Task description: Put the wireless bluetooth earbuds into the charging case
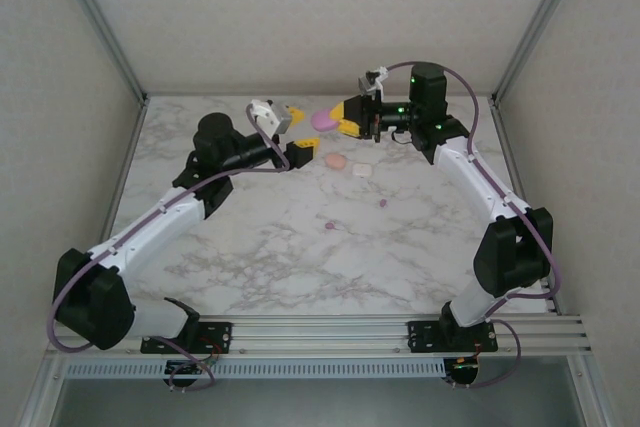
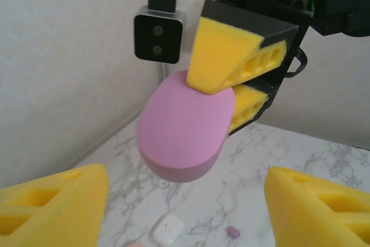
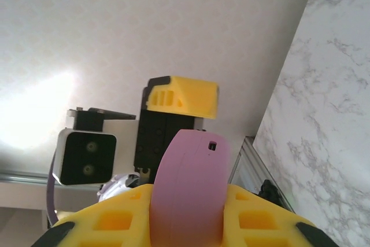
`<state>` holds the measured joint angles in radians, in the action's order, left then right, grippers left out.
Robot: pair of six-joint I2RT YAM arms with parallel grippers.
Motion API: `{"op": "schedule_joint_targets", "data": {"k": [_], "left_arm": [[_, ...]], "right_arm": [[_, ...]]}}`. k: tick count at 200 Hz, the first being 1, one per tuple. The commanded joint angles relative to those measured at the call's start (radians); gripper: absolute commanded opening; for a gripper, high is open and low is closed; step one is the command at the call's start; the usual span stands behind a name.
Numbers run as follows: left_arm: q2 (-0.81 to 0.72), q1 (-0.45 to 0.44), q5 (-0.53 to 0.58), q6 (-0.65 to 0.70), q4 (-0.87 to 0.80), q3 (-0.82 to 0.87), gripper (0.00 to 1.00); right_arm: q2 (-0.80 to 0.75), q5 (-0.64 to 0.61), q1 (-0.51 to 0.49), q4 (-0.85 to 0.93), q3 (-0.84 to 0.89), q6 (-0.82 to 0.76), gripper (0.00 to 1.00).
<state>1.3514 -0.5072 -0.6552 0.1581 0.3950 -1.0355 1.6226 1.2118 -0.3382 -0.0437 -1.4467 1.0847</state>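
Nearest the arm bases, on the bare marble table [image 1: 250, 267], I see a tiny pink earbud [image 1: 329, 226] lying by itself. A little farther out and to its right is a purple earbud [image 1: 382, 203], also loose on the surface; from the left wrist camera it shows as a small bead [image 2: 233, 232] low in the picture. Both earbuds are outside any case.

Beyond them, two small cases rest on the table just beside each other, a pink case [image 1: 337, 161] and to its right a white case [image 1: 360, 169]. The white one [image 2: 167, 229] lies below and between my left fingers in the wrist view.

Above these, off the table, the left gripper [image 1: 300, 132] hangs with its yellow fingers spread wide and nothing between them [image 2: 185, 206].

Just past it, facing it, the right gripper [image 1: 340, 119] is clamped on the mauve charging case [image 1: 324, 119], holding it in the air between the two arms. The left wrist camera shows one broad side of the case [image 2: 185, 128], with one right finger over its upper edge and the other behind. From the right wrist camera I see the case [image 3: 191, 189] edge-on, pinched between both pads, a small dark hole on its rim, and one of the left fingers [image 3: 182, 98] beyond it.
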Motion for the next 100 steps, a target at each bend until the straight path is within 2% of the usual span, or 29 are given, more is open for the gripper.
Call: {"op": "schedule_joint_targets", "data": {"k": [1,46,100], "left_arm": [[0.034,-0.011,-0.039,-0.014,0.073,-0.039,0.71],[0.067,-0.013,-0.042,-0.046,0.139,-0.068,0.7],[0.079,-0.03,-0.104,-0.016,0.043,-0.124,0.53]], "right_arm": [[-0.045,0.046,-0.003,-0.094,0.009,0.074,0.17],[-0.055,0.056,-0.007,-0.082,0.006,0.072,0.18],[-0.059,0.057,-0.009,-0.081,0.004,0.066,0.18]]}}
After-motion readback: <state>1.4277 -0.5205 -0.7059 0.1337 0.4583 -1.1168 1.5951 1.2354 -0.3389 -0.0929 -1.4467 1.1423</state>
